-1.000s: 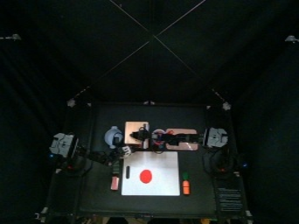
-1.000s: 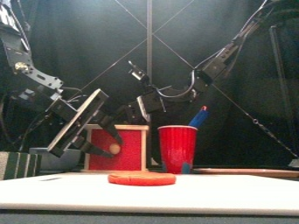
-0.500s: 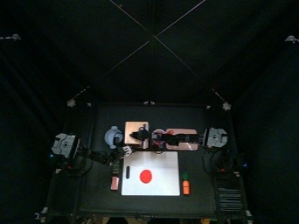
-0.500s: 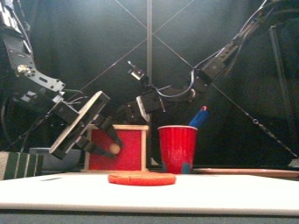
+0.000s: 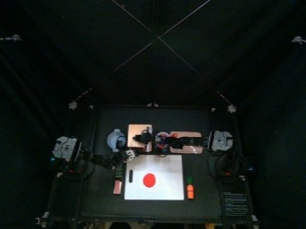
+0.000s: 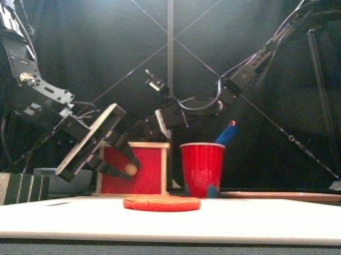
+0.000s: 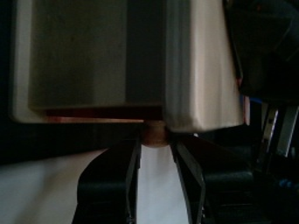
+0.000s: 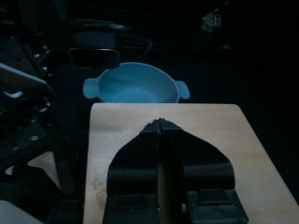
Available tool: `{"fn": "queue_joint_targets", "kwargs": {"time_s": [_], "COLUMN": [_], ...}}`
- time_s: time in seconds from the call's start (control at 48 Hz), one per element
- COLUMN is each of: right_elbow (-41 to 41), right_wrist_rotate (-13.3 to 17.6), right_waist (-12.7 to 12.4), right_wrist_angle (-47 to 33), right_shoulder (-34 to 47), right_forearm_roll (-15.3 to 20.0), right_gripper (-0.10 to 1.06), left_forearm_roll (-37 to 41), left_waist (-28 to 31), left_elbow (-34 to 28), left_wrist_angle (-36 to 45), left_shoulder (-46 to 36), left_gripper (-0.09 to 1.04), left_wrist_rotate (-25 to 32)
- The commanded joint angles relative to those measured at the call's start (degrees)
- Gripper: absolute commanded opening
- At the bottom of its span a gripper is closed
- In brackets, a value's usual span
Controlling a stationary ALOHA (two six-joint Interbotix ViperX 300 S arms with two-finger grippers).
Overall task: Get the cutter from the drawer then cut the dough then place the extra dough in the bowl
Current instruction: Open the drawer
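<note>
The black table point(image 5: 206, 177) fills the lower half of the top view, with black curtains hanging behind and at both sides. At its left, toward the back, sits the blue-grey bowl point(image 5: 114, 139).

The left hand point(image 7: 158, 144) comes in from the frame's left. Its jaws are drawn narrow on either side of the small pale knob point(image 7: 155, 131) on the red drawer front point(image 6: 150, 167), clasping it at their tips. The drawer belongs to the pale wooden box point(image 5: 138, 127), which stands just right of the bowl.

Nearer the front, about mid-frame, the white cutting board point(image 5: 171, 165) lies flat. The red dough point(image 5: 152, 179) rests on it as a whole round disc, well apart from both hands. A small red thing point(image 5: 118, 186) lies just left of the board and an orange one point(image 5: 189, 190) just right, both too small to make out.

The right hand point(image 8: 160, 128) reaches in from the right past the middle. Its jaws are pressed together and hold nothing, poised over the box's top. Whether they touch the wood I cannot tell.

Right of the box stands the red cup point(image 6: 202, 169), with a blue knife point(image 6: 226, 132) leaning out of it.

The board's front half and the table strip on either side of it lie open.
</note>
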Motion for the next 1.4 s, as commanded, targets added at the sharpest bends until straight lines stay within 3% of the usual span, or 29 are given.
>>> {"fn": "queue_joint_targets", "kwargs": {"time_s": [0.021, 1.396], "right_elbow": [0.18, -0.97], "right_wrist_rotate": [-0.18, -0.18], "right_waist": [0.79, 0.44], "right_wrist_angle": [1.05, 2.72], "right_shoulder": [0.26, 0.18], "right_forearm_roll": [-0.18, -0.26], "right_gripper": [0.03, 0.03], "left_forearm_roll": [-0.35, -1.76], "left_waist": [-1.93, -8.70], "left_elbow": [-0.79, 0.26], "left_wrist_angle": [1.23, 9.40], "left_shoulder": [-0.79, -3.96], "left_gripper": [0.55, 0.55], "left_wrist_rotate": [0.09, 0.44]}}
